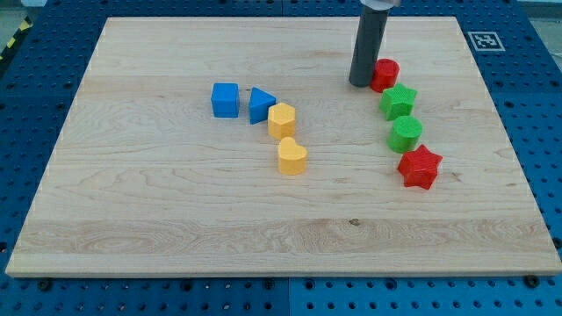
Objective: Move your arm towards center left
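My tip stands on the wooden board near the view's top, right of centre. It sits just left of a red cylinder, touching or nearly touching it. Below the cylinder runs a column: a green star, a green cylinder and a red star. Left of centre lie a blue cube, a blue triangle, a yellow hexagon and a yellow heart. The blue and yellow blocks are well to the left of my tip.
The board lies on a blue perforated table. A black-and-white marker tag sits at the board's top right corner.
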